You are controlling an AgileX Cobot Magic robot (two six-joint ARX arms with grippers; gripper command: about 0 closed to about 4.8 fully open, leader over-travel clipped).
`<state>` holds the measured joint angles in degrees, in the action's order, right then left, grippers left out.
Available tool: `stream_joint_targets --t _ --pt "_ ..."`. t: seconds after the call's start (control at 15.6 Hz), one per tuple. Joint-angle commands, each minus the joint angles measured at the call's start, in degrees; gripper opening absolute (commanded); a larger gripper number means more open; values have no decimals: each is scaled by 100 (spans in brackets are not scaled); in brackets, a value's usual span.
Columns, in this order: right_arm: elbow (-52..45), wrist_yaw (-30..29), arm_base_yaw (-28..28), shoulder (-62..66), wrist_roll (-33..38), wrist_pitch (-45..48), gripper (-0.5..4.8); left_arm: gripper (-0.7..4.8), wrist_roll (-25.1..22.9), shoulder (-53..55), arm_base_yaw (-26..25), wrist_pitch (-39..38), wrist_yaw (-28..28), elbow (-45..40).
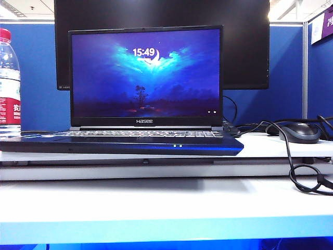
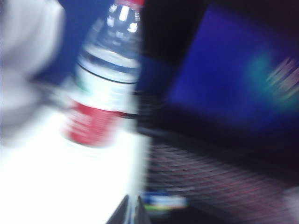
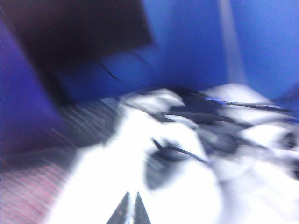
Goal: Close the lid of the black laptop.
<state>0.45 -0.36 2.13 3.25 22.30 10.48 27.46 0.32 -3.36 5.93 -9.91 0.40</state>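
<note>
Your left gripper and right gripper both show fingertips pressed together, holding nothing, above the white table. The laptop sits mid-table, lid upright with screen lit. Bottle left, mouse right, monitor behind.

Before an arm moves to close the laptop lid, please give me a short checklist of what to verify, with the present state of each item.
1. Lid open and upright, screen lit: ok, not yet closed.
2. Keyboard deck of the black laptop free of objects: ok in the exterior view.
3. Water bottle standing beside the laptop's left end: not ok, close to the left arm's path.
4. Mouse and cables to the laptop's right: ok, apart from the lid.
5. Left gripper: fingertips together, holding nothing: ok.
6. Right gripper: shut, holding nothing: ok.
</note>
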Motion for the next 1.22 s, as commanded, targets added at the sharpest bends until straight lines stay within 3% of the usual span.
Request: stream_joint_targets --t 0.06,0.19,0.26,0.32,0.38,0.51,0.58,0.64,0.71,0.77,0.83,0.96,1.09,1.22 --pt "-42 -105 4 -4 1591 1410 -6 21 3456 -13 0 310 -595 2" --pt "-42 -105 4 -4 1606 2317 -6 21 4535 -13 0 1447 -1005 2" --pt "-39 116 -2 -4 1611 2920 -7 21 5403 -13 0 2988 -920 20" --pt "-26 350 7 -4 1650 3056 -7 21 5807 -13 0 3681 -496 105" --pt "24 400 4 -4 1812 3034 -7 21 6048 -13 0 4019 -247 323" --pt "125 461 4 2 2592 2983 -7 20 5925 90 0 3698 -234 1370" --pt "142 452 4 2 2970 3010 -6 20 5646 275 -2 3558 -376 1930" --pt "179 452 4 2 3585 3053 65 17 4903 887 -2 3519 -938 3075" --pt "203 411 7 2 3694 3073 116 17 4273 1403 -2 3353 -1657 3917" --pt "240 179 4 2 3703 3141 117 17 3010 2435 -11 2260 -3132 5571" --pt "282 7 0 2 3703 3145 117 17 2251 3154 -11 1003 -3847 6695" --pt "389 -225 0 2 3547 3156 117 17 1036 4446 -9 -1499 -4291 8546" --pt "498 -535 0 2 3279 3112 116 17 155 5136 -7 -2625 -4391 9208" --pt "887 -1207 -2 7 2588 2428 71 17 -94 6013 -2 -3600 -4658 9460"
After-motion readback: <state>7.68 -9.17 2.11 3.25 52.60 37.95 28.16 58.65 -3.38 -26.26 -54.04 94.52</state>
